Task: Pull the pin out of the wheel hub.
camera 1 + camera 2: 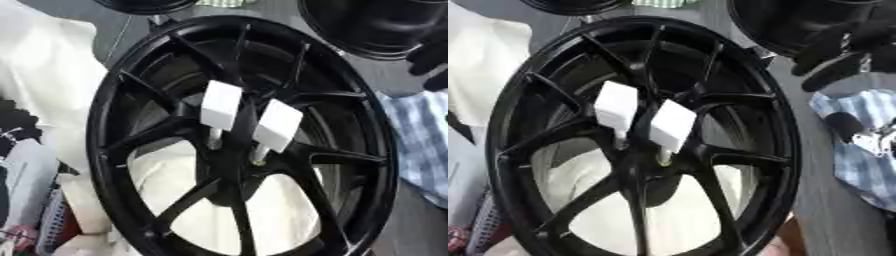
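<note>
Two white-headed pins [220, 104] sit in the black wheel hub [236, 165]. The right hand [842, 50], fingers relaxed and empty, hovers at upper right.

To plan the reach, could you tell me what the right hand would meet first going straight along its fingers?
The right hand would probably meet the wheel's outer rim first, short of the white-handled pins; depth is unclear.

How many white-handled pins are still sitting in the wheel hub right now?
2. The left pin stands in the wheel hub just left of centre; the right pin sits beside it, slightly lower. Spokes could hide others, but none show.
</note>
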Motion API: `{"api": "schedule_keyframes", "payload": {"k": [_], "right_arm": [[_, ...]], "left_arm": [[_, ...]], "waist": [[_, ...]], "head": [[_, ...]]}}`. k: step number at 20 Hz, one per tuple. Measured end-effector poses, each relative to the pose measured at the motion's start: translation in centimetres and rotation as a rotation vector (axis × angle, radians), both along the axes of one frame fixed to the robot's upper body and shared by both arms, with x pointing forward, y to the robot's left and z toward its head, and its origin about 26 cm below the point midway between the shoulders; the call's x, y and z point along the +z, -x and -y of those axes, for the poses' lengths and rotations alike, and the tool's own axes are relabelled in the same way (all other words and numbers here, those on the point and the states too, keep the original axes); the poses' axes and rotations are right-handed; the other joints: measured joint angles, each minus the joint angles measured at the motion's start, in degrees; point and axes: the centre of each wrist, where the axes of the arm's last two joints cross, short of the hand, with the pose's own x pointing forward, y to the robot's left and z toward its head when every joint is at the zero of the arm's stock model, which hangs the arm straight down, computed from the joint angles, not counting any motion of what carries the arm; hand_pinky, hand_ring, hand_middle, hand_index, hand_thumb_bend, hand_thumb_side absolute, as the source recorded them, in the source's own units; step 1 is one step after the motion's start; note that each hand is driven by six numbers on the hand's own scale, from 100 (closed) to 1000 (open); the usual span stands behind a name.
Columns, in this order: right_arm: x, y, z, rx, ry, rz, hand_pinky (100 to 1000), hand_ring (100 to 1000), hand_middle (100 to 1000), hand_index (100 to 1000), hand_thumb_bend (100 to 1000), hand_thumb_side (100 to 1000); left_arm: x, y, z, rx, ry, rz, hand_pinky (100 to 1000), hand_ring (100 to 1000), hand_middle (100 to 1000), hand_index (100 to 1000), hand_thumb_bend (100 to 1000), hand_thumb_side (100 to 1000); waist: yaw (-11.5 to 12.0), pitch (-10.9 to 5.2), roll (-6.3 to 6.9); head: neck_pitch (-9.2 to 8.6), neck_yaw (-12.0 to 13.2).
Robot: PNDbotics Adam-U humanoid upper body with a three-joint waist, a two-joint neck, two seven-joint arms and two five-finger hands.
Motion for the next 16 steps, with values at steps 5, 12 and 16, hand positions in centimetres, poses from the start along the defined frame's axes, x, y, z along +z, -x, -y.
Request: {"api": "schedule_keyframes", "payload": {"k": [5,12,16], "right_arm": [[-0.6,-0.1,-0.4,-0.013,0.092,-0.035,904,838,763,785,100,248],[-0.4,-0.4,-1.4,-0.062,0.109,-0.025,894,831,756,781,100,246],[0.2,-0.6,-2.2,-0.088,0.086,-0.01,894,832,758,784,100,246]], "left_arm": [[0.0,0.0,0.1,-0.009,-0.004,-0.003,640,665,593,736,100,746],[0.1,-0.1,0.3,-0.02,-0.007,-0.003,640,666,593,736,100,752],[0.2,-0.1,0.4,-0.025,-0.008,-0.006,641,666,593,736,100,751]], "waist": [[0.8,0.0,-0.21],[2.0,0.02,-0.83],[2.5,0.02,-1.01]], "head": [[0.02,-1.2],[0.03,-2.1],[0.05,-2.5]]}}
